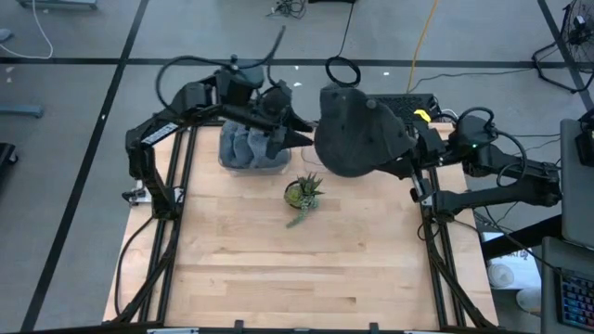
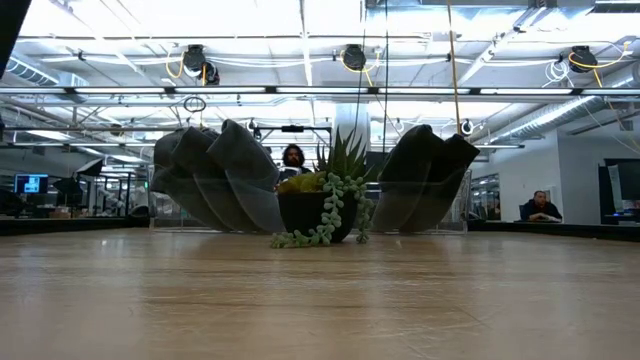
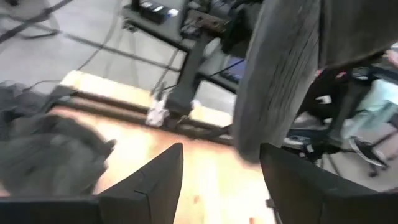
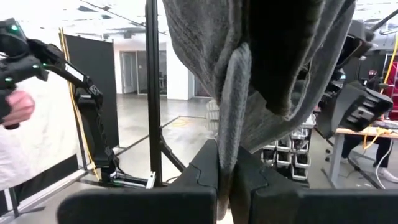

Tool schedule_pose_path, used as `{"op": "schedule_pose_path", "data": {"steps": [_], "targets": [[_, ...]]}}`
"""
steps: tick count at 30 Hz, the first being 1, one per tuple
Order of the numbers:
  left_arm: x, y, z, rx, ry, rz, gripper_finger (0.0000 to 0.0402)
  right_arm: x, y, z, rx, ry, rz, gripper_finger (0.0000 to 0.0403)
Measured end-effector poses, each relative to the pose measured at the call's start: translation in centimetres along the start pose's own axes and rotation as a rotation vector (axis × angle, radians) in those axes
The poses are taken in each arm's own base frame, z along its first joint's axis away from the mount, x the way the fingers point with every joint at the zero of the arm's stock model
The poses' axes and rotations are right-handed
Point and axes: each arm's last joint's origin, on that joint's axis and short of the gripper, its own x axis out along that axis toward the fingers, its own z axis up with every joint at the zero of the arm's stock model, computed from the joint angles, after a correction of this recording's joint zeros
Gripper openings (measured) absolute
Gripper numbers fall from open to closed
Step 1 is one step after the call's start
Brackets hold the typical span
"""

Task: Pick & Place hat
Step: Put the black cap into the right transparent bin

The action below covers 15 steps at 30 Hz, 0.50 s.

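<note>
At the table's far left we list a clear plastic bin [image 1: 249, 153] holding a bundle of grey knitted hats [image 1: 243, 142] that rise above its rim; in the low view the same bin [image 2: 215, 215] shows folded grey cloth [image 2: 210, 175] pressed against its see-through wall.

Next, the left gripper [image 1: 299, 135], on an arm bent in from the table's left edge and reaching across over the bin. Its fingers [image 3: 155, 177] stand apart with nothing between them — released. The tips point toward the dark hat just beside them.

At the centre of the pale wooden table [image 1: 306, 269] we record a small dark pot [image 1: 297, 194] containing a spiky green succulent [image 1: 306, 186] with a trailing beaded strand [image 1: 299, 218] spilling over the rim onto the wood.

To the right of that, the task's item: a dark grey knitted hat [image 1: 357, 132], held in the air above the table's far right part, near the plant and apart from the bin. From above it reads as a broad rounded mass; in the right wrist view the hat [image 4: 261, 68] rises in folds from the grip, most of it above the fingertips.

Last, the right gripper [image 4: 225, 177], its arm coming in from the table's right edge — fingers [image 4: 202, 180] clenched on a fold of the hat.
</note>
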Motion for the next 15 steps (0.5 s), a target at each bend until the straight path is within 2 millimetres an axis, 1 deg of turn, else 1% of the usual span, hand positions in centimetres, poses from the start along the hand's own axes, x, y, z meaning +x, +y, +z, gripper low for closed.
{"op": "schedule_pose_path", "data": {"steps": [3, 5, 10, 15], "targets": [[0.8, 0.0, 0.3, 0.017, -0.017, -0.081, 0.0225, 0.2, -0.1, -0.3, 0.003, 0.018, 0.003, 0.0], [1.5, -0.1, 0.7, 0.048, -0.058, -0.132, 0.0228, 0.4, -0.1, -0.4, 0.006, 0.024, 0.024, 0.0], [2.3, -0.2, 0.9, 0.066, -0.075, -0.244, 0.0229, 0.5, -0.2, -0.5, 0.006, 0.025, 0.024, 0.0], [2.4, -0.4, 0.7, 0.097, -0.038, -0.345, 0.0223, 0.5, -0.2, -0.5, 0.005, 0.024, -0.003, 0.0]]}}
